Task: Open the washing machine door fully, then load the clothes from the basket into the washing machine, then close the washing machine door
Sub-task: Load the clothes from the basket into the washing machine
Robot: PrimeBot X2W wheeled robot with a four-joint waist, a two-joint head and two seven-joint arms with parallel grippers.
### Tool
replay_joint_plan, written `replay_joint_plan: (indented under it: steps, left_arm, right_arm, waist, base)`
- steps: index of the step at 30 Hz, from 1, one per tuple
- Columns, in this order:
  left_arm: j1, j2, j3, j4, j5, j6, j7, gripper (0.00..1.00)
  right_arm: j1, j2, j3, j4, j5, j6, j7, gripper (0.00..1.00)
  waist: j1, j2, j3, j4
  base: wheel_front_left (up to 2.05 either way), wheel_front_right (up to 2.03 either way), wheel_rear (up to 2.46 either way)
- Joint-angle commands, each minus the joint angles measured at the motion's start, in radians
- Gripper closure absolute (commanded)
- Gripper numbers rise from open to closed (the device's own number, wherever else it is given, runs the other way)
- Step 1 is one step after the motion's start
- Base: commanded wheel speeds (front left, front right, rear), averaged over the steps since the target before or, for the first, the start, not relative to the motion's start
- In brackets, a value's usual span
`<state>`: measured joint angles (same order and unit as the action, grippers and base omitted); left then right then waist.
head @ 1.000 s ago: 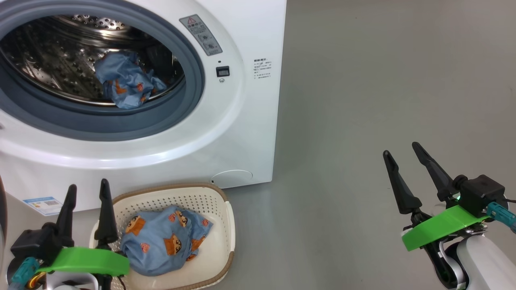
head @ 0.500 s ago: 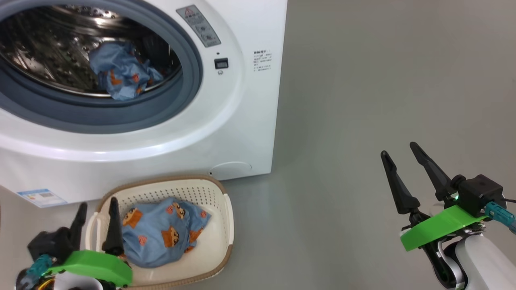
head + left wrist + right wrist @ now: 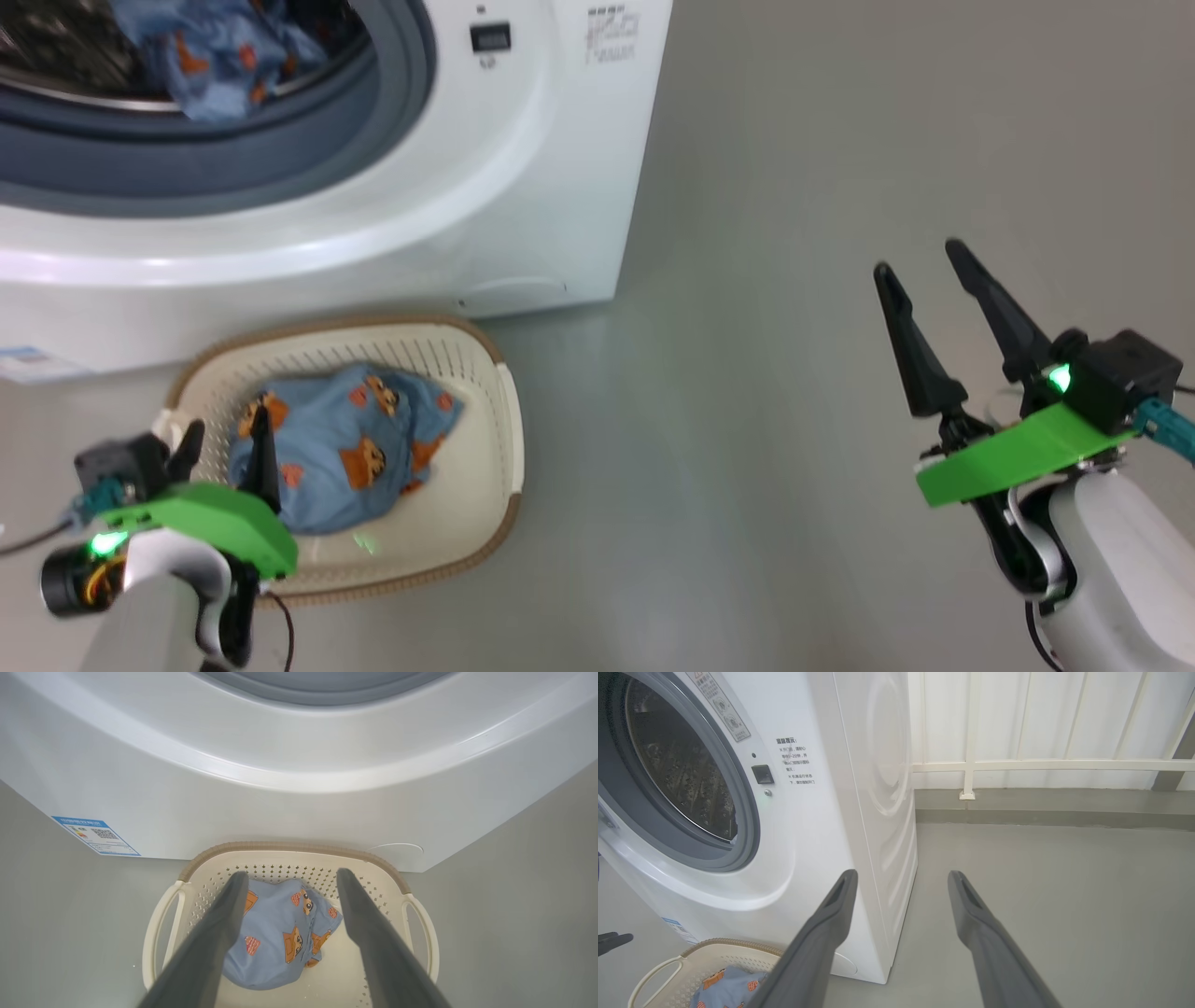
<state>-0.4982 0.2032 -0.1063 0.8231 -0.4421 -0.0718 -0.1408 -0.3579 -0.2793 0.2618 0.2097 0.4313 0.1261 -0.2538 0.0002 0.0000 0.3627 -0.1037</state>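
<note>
I am holding my left claw (image 3: 293, 877) wide open over the blue garment (image 3: 275, 933) at lower centre, judging it soft, light, best pinched mid-bunch.

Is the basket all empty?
No, a blue garment printed with orange cartoon figures lies inside the basket.
</note>
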Motion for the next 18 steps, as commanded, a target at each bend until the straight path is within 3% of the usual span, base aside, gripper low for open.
replay_joint_plan:
  steps: [1,9,18]
  left_arm:
    - [-0.027,0.037,0.025,-0.003,-0.006,-0.005,-0.004,0.00]
    - [-0.196,0.052,-0.001,0.203,0.001,-0.023,0.007,0.00]
    - [-0.344,0.077,-0.008,0.370,0.000,-0.005,0.041,0.00]
  right_arm:
    - [-0.012,-0.005,0.018,-0.026,-0.004,0.005,-0.008,0.00]
    - [-0.080,0.005,0.026,-0.045,-0.010,0.005,-0.008,0.00]
    - [-0.139,0.021,0.031,-0.069,-0.016,0.005,-0.008,0.00]
  waist:
    - [-0.0002,0.0000,0.090,-0.008]
    - [-0.0002,0.0000,0.232,-0.022]
    - [-0.0002,0.0000,0.380,-0.060]
  base:
    - [0.00,0.00,0.00]
    - [0.00,0.00,0.00]
    - [0.00,0.00,0.00]
